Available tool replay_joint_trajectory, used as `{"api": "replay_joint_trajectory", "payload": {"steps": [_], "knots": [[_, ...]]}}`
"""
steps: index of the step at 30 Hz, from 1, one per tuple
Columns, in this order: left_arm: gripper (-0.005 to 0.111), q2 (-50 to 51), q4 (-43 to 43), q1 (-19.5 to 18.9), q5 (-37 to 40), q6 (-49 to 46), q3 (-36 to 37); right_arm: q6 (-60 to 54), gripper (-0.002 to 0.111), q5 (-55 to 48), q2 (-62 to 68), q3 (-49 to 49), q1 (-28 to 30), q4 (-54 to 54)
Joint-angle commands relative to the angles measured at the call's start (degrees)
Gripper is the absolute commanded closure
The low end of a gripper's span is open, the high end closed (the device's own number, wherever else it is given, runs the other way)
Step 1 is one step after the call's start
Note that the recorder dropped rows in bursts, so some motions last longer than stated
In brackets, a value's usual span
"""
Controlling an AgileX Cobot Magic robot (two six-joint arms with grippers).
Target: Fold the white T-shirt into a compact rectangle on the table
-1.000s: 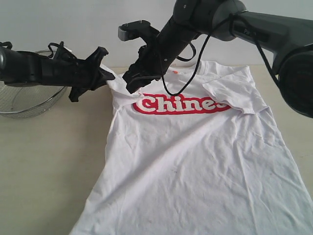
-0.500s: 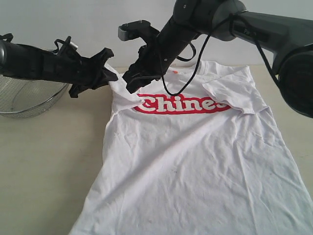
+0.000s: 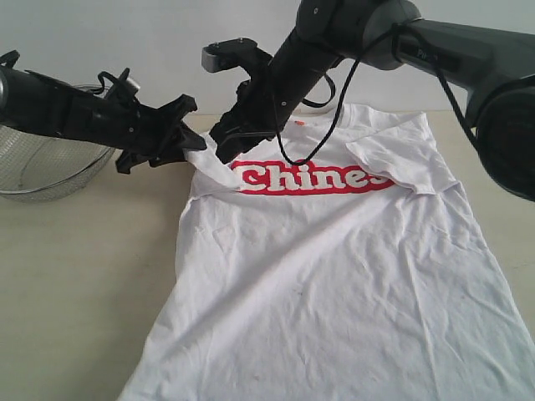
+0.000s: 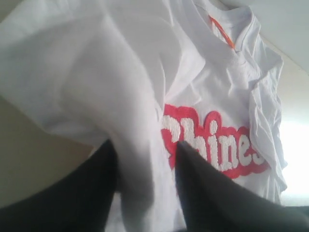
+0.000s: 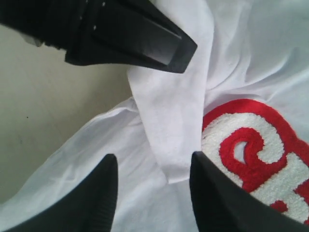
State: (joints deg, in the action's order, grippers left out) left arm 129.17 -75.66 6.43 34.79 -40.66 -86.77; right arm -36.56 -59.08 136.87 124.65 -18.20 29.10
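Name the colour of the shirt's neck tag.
Orange; the neck tag shows best in the left wrist view.

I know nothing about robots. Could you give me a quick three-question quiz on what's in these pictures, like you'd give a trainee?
1. True or false: the wire-mesh metal basket sits on top of the white short-sleeved T-shirt with red lettering.
2. What colour is the shirt's small neck tag? A green, B orange, C blue.
3. Fill in: in its wrist view, the right gripper's jaws stand ____ over the turned-in sleeve.
Key: 1 false, it stands on the pale wood-grain table, apart from the shirt; 2 B; 3 open.
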Motion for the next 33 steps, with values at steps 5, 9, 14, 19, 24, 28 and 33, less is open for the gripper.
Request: {"api": "replay_joint_trajectory", "payload": {"steps": [5, 9, 14, 19, 24, 28, 33], "knots": [[0.071, -0.7, 0.6, -0.2, 0.8, 1.7, -0.3, 0.4, 0.068, -1.3, -1.1, 0.0, 0.0, 0.3], [0.092, -1.1, 0.6, -0.2, 1.8, 1.7, -0.3, 0.4, 0.068, -1.9, -1.1, 0.0, 0.0, 0.3], [0.1, -2.9, 4.7, -0.5, 1.1, 3.3, -0.3, 0.4, 0.068, -1.9, -1.1, 0.0, 0.0, 0.3], [0.1, -3.8, 7.7, -0.8, 0.8, 5.1, -0.3, 0.4, 0.068, -2.0, -1.1, 0.0, 0.0, 0.4], [0.098, -3.8, 8.1, -0.8, 1.5, 5.2, -0.3, 0.4, 0.068, -2.0, -1.1, 0.0, 0.0, 0.5], [0.088, -3.8, 8.9, -0.8, 1.5, 5.5, -0.3, 0.6, 0.068, -2.0, -1.1, 0.0, 0.0, 0.7], [0.071, -3.8, 10.5, -0.8, 1.5, 7.7, -0.3, 0.6, 0.068, -2.2, -1.1, 0.0, 0.0, 0.8]]}}
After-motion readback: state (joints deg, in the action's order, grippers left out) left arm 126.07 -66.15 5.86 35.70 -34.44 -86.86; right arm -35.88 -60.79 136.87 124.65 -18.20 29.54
